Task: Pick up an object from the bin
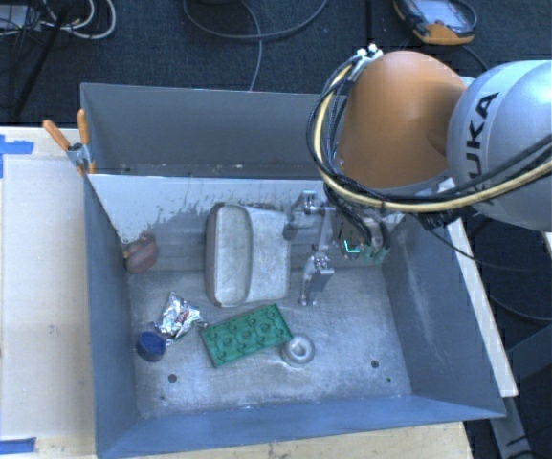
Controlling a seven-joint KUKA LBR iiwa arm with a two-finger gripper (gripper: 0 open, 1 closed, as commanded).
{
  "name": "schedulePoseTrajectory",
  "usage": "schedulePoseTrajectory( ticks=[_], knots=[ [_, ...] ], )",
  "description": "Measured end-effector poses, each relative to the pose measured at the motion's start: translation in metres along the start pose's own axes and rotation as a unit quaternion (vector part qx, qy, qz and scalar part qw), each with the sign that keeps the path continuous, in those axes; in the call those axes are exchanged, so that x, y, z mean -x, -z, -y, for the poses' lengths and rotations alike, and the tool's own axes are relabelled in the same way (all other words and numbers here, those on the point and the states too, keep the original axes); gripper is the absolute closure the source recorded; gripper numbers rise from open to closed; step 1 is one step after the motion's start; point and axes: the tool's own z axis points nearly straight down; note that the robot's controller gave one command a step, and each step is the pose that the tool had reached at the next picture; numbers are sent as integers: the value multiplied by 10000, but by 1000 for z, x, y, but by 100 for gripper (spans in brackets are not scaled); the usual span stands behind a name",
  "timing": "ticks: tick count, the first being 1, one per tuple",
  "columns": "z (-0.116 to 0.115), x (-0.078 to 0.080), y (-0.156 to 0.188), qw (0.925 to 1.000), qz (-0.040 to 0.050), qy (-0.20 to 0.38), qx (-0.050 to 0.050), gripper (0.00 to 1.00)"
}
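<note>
We log the bin (113, 352) contents from the view's left, each placed against the gripper.

- Farthest from the gripper, level with it on the left: a small brown-red lump (142, 253) against the left wall.
- Below that and well left of the gripper: a blue round cap (150, 344), with a crumpled foil scrap (179, 315) just beside it on the gripper's side.
- Just left of the gripper: a grey rounded oblong block (230, 254), lying lengthwise on the floor. This is the thing nearest the fingers. We cannot tell whether they touch it.
- Below the gripper and a little left: a flat green studded plate (247, 334), tilted, with its upper edge near the block's lower end.
- Almost straight below the gripper: a small silvery round piece (298, 350), close by the plate's right corner.
- The gripper (311, 245) is low in the bin near the back wall. We see its two metal fingers (315, 277) standing apart, with bare bin floor between them and nothing clamped.
- Above and to the right of the gripper: the arm's orange cover (395, 118) with looped cables.
</note>
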Motion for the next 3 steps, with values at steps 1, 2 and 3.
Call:
schedulePoseTrajectory(
  ticks=[1,2,3],
  knots=[
    [-12,-73,-153,9925,28,1225,0,0],
    [-11,-71,-150,9927,40,1207,-1,100],
    [0,-80,-8,9751,74,2216,-13,100]
  ],
)
